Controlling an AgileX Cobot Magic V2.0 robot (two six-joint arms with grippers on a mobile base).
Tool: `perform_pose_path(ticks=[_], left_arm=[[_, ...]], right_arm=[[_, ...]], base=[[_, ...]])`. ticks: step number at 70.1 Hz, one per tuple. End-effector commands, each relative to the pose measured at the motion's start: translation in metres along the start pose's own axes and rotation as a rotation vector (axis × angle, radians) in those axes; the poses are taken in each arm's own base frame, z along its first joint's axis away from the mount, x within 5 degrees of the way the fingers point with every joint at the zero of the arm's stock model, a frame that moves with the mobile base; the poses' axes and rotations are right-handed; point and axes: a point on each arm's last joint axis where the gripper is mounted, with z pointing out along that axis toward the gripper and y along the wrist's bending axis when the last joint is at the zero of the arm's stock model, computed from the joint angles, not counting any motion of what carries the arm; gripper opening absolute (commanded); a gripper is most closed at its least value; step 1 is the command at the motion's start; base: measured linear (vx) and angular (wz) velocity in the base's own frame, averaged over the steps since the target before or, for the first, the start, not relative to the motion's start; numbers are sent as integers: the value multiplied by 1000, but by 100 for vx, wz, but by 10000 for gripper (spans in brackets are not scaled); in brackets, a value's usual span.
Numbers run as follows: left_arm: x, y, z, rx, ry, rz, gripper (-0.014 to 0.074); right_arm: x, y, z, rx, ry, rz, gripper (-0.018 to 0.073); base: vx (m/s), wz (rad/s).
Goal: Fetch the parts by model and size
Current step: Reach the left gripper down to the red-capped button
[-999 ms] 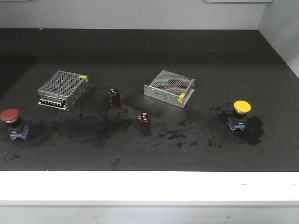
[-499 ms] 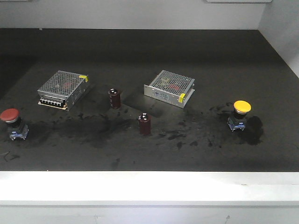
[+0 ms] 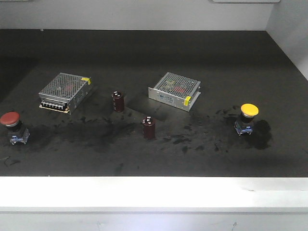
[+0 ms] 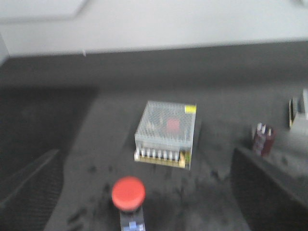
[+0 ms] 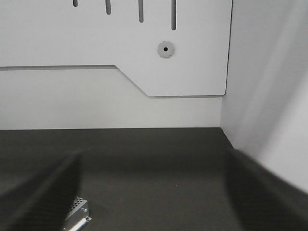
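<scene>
The red-capped mushroom push-button switch (image 3: 11, 126) on its black-and-blue base stands at the left edge of the dark matte surface (image 3: 192, 62). The yellow-capped push-button switch (image 3: 248, 118) stands near the right edge, well apart from it. Between them sit two perforated silver metal boxes (image 3: 66, 91) (image 3: 175, 90) and two dark red cylindrical capacitors (image 3: 118, 101) (image 3: 149, 128). The left tool (image 4: 145, 150) points at the red switch, its fingers spread wide and empty. The right tool (image 5: 154, 153) is likewise spread, holding nothing.

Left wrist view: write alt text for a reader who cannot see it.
A red-capped push-button switch stands low in the blurred frame on a dark table, with a perforated silver metal box behind it. A dark red capacitor stands at right.
</scene>
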Motion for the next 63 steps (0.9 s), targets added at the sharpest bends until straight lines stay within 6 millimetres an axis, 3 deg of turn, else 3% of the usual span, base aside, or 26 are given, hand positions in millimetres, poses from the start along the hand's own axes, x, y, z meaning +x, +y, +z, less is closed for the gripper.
perform_pose_path(ticks=[1, 11, 20, 48, 63], left_arm=[[-11, 0, 2, -1, -38, -16, 715], [-4, 0, 17, 9, 100, -60, 694], [-11, -1, 36, 16, 250, -104, 689], [-67, 7, 96, -64, 621, -117, 657], [-74, 8, 122, -76, 747, -118, 619]], right_arm=[[-19, -1, 0, 4, -115, -8, 728], [-19, -1, 0, 4, -115, -8, 720], [-19, -1, 0, 4, -115, -8, 704], [-19, -1, 0, 4, -115, -8, 648], [-19, -1, 0, 4, -115, -8, 640]], base=[[0, 0], [0, 0], [0, 0], [0, 0], [0, 0]])
